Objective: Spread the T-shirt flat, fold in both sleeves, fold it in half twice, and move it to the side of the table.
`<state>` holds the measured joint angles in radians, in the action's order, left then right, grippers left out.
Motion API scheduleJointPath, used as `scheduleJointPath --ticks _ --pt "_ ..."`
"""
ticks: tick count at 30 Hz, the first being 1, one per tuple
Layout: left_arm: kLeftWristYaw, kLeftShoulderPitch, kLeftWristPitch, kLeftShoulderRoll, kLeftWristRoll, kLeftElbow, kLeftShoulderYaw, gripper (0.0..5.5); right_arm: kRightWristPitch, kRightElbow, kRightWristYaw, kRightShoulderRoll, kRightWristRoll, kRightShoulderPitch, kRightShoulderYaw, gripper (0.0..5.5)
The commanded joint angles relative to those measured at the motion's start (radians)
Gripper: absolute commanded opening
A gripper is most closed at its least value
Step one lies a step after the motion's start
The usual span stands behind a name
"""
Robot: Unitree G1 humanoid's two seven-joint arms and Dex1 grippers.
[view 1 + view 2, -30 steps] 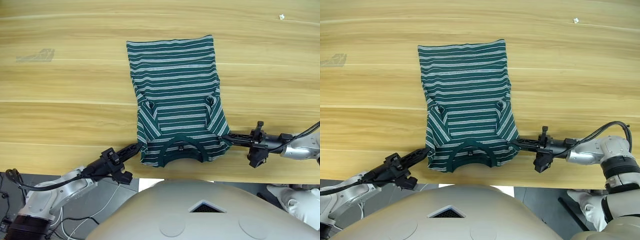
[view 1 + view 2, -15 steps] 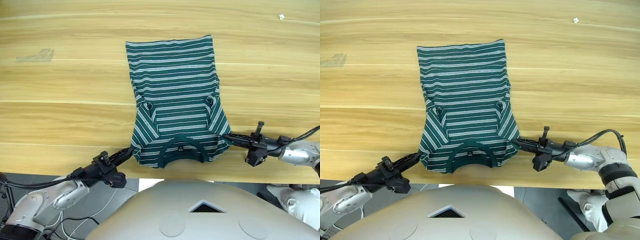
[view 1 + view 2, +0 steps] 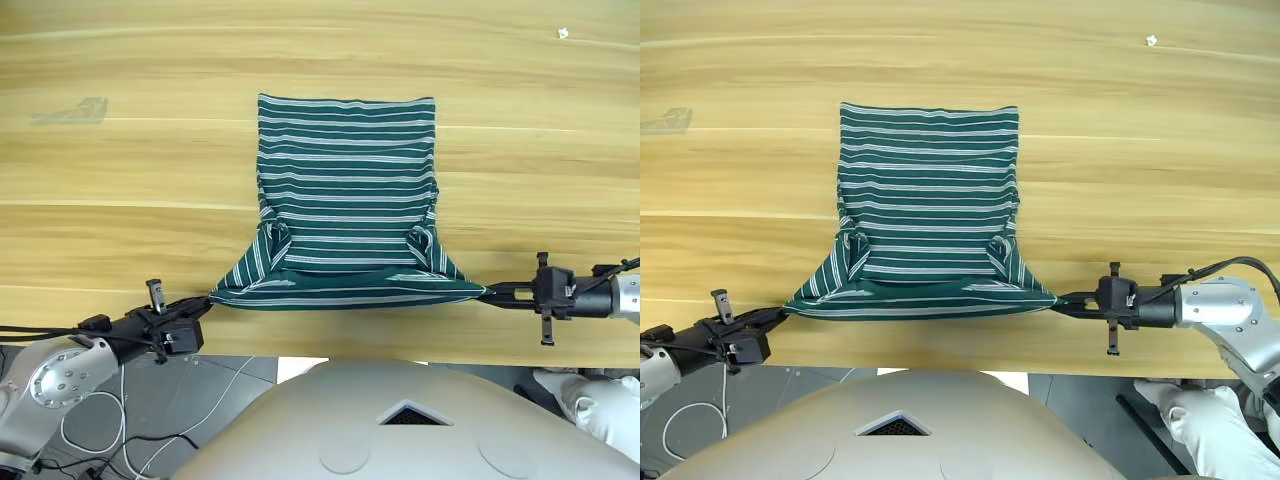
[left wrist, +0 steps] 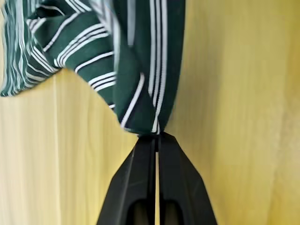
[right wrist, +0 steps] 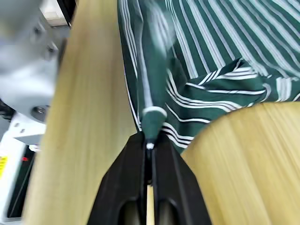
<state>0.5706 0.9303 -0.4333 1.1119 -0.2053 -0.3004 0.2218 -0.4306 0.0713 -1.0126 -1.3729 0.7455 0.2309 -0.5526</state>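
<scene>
Dark green T-shirt (image 3: 345,190) patterned with thin white stripes running across it. Light honey-yellow table (image 3: 130,200) with a fine wood-grain pattern. Plain matte black fingers (image 4: 136,187) on both arms.

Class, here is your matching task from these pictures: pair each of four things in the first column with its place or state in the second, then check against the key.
Column one
1. left gripper
2. right gripper
3. T-shirt
4. small white scrap

Column two
A. lying far off on the table, toward the robot's right
B. shut on the shirt's near right corner
C. lying mid-table, near edge pulled taut
D. shut on the shirt's near left corner

Pairs: 1-D, 2-B, 3-C, 4-A
</scene>
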Motion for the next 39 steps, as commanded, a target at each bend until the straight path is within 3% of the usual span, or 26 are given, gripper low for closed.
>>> scheduleJointPath --ticks 1,9,14,18,21,23,27,31,39 --pt "0.147 0.109 0.087 -0.032 0.101 -0.188 0.114 0.0 0.058 0.108 -0.042 -0.083 0.055 0.11 0.147 0.01" --pt "0.347 0.198 0.182 -0.126 0.255 -0.506 0.171 0.0 0.204 0.361 -0.022 -0.07 0.03 0.269 0.37 0.01" --pt "0.423 0.133 0.191 -0.161 0.327 -0.424 0.313 0.0 0.274 0.428 -0.032 0.002 0.038 0.354 0.558 0.01" --pt "0.437 0.033 0.205 -0.177 0.38 -0.359 0.344 0.0 0.324 0.369 -0.062 0.086 0.023 0.285 0.626 0.01" --pt "0.368 -0.202 0.245 -0.16 0.366 -0.244 0.283 0.0 0.366 0.264 -0.049 0.187 -0.042 0.088 0.586 0.01" --pt "0.332 -0.39 0.268 -0.169 0.35 -0.172 0.177 0.0 0.388 0.192 -0.021 0.288 -0.122 -0.083 0.52 0.01" --pt "0.239 -0.737 0.292 -0.279 0.243 -0.001 -0.062 0.0 0.325 -0.07 0.027 0.53 -0.305 -0.367 0.419 0.01" --pt "0.157 -0.957 0.259 -0.402 0.183 0.203 -0.18 0.0 0.206 -0.394 0.085 0.707 -0.439 -0.573 0.412 0.01" --pt "0.016 -1.201 0.164 -0.559 0.098 0.609 -0.282 0.0 0.008 -0.87 0.148 0.833 -0.601 -0.756 0.435 0.01"
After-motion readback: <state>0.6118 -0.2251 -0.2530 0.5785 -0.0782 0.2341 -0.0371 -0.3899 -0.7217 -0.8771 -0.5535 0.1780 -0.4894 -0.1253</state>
